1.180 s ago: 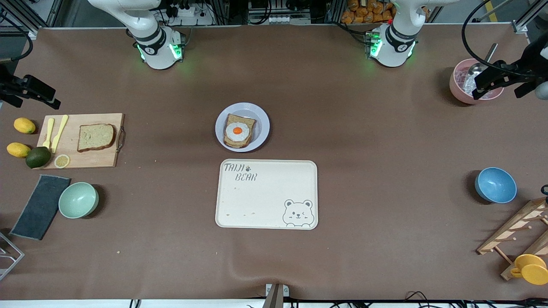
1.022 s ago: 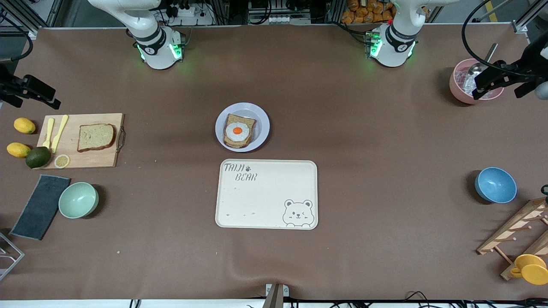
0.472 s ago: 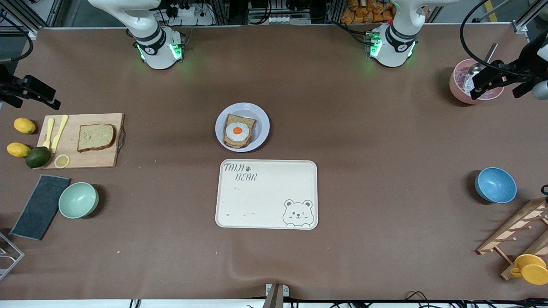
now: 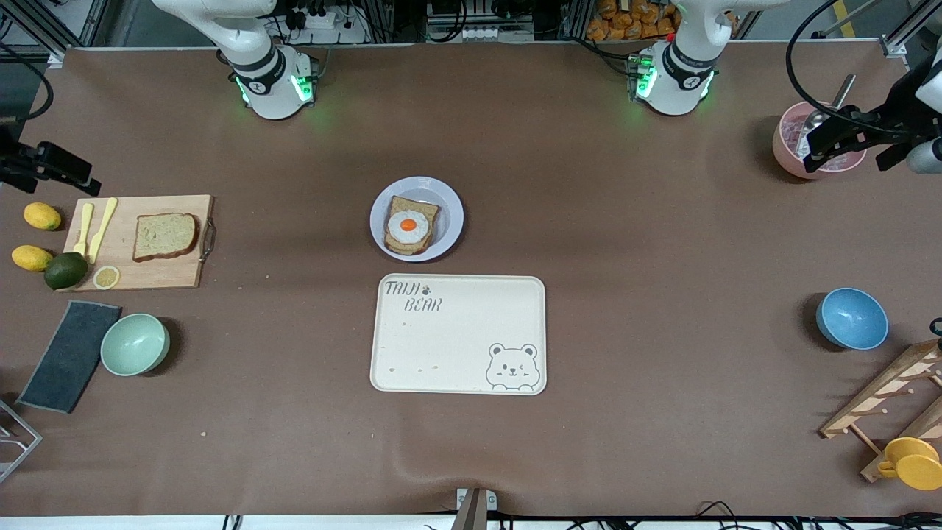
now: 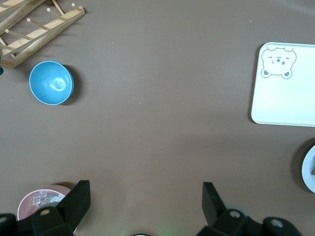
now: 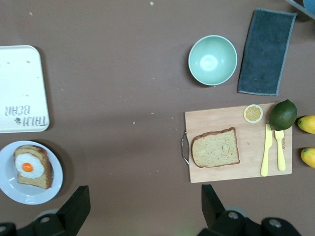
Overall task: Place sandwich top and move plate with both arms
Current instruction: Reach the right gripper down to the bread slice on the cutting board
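At opposite tabletop ends, left tool and right tool hover with fingers apart; sandwich top lies on the cutting board.

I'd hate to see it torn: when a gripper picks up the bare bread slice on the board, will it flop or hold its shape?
Probably it sags a little. The sandwich top looks thin and lies flat on the cutting board, so pinched at one edge it may droop. It is likely light. The crumb looks soft, so a hard pinch could dent or tear it. Both grippers are open, far off.

A brown-covered table fronts metal framing and cables.
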`<state>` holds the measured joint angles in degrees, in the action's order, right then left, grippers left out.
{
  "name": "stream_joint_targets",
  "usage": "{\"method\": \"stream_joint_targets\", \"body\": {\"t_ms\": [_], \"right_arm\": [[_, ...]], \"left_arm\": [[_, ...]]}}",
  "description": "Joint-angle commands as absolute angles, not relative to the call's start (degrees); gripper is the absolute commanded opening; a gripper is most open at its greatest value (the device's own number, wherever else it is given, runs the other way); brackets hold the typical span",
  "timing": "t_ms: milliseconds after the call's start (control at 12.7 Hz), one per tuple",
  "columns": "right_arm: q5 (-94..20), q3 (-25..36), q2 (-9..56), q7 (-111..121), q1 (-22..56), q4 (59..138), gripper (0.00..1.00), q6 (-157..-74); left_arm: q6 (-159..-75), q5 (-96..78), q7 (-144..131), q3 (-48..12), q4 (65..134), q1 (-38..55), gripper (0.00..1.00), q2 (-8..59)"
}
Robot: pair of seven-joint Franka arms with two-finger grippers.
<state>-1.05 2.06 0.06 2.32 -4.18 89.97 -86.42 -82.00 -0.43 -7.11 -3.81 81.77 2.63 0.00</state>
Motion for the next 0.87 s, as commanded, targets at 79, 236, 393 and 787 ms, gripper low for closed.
{"method": "stream_joint_targets", "body": {"t_ms": [79,236,393,787], "right_arm": [[-0.7,1.5,5.7,10.2,-10.1,90.6,0.89,-89.8],[-0.6,1.5,8.3,12.3,-13.4,93.0,0.91,-95.0],[-0.8,1.4,9.9,15.1,-16.3,96.7,1.00,-98.9],[-3.5,1.4,10.5,31.2,-22.5,109.7,0.99,-111.4]], "left_arm": [[-84.0,-1.4,-8.3,-4.3,81.6,2.5,1.00,1.5],[-84.4,-1.3,-8.8,-4.4,81.7,2.5,1.00,1.8],[-83.9,-1.3,-8.8,-4.4,82.0,1.8,1.00,1.9],[-83.8,-0.6,-13.0,-4.3,82.0,1.6,1.00,0.8]]}}
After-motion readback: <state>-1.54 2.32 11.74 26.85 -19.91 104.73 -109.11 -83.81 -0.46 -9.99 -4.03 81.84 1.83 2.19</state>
